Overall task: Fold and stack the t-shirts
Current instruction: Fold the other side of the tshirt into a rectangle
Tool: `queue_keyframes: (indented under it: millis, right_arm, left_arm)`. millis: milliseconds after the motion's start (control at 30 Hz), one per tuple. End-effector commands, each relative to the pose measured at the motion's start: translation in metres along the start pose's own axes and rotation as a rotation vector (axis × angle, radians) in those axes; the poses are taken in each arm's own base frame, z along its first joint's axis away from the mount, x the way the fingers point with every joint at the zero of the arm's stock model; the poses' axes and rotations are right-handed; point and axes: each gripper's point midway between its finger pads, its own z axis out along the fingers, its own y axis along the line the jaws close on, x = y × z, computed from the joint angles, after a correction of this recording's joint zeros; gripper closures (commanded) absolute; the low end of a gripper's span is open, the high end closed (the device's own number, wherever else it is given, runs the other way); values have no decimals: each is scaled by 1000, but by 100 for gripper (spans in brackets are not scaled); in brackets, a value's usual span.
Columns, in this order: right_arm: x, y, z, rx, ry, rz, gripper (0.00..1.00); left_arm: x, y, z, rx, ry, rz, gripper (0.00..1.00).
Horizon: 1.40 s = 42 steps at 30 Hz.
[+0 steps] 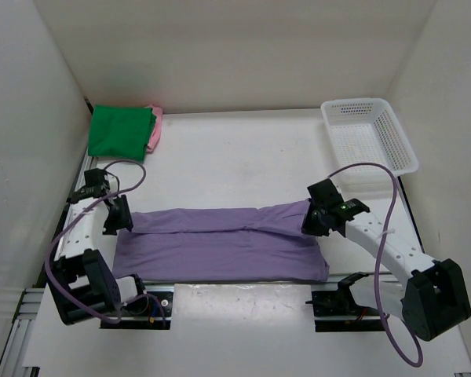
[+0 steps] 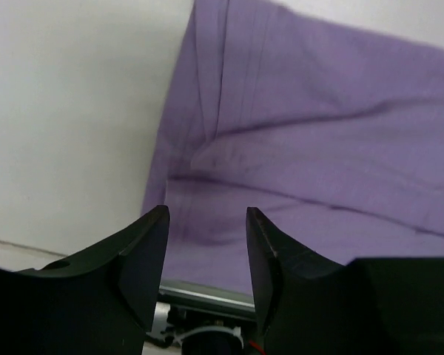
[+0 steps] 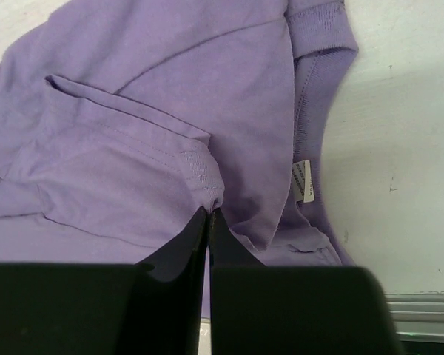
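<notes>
The white basket [image 1: 330, 133] is sitting at back right. The purple shirt [image 1: 220, 245] is lying across the near desk [image 1: 243, 157] — the right claw [image 3: 209, 214] is pinching its fold; the left claw [image 2: 207, 216] is gaping over its edge, gripping nothing.

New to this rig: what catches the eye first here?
A light purple cloth t-shirt lies stretched across the near side. The right gripper is shut on a fold by its collar; the left gripper stands open over the other end. A folded bright green cloth shirt sits far left.
</notes>
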Motion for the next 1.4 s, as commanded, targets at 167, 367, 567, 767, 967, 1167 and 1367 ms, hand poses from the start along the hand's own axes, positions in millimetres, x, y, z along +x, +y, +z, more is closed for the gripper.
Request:
queue_keyframes:
  millis: [167, 367, 567, 767, 967, 1167, 1367]
  right_arm:
    - [5, -4, 6, 6, -3, 17, 100]
    - [-5, -1, -4, 15, -23, 0, 100]
    - [-16, -13, -19, 92, -63, 8, 100]
    - [9, -24, -5, 91, 1, -17, 100]
    - [13, -38, 3, 154, 17, -13, 100]
    - [15, -40, 8, 164, 38, -15, 100]
    - [11, -25, 8, 97, 38, -17, 100]
  left_arm:
    - [-18, 8, 9, -109, -6, 52, 44]
    - [-49, 4, 17, -145, 10, 92, 42]
    - [-51, 2, 17, -79, 92, 53, 42]
    - [-31, -12, 48, -83, 217, 124, 42]
    - [-28, -22, 69, -54, 274, 140, 42]
    - [-72, 17, 69, -244, 162, 110, 46]
    - [-108, 18, 46, -254, 26, 88, 42]
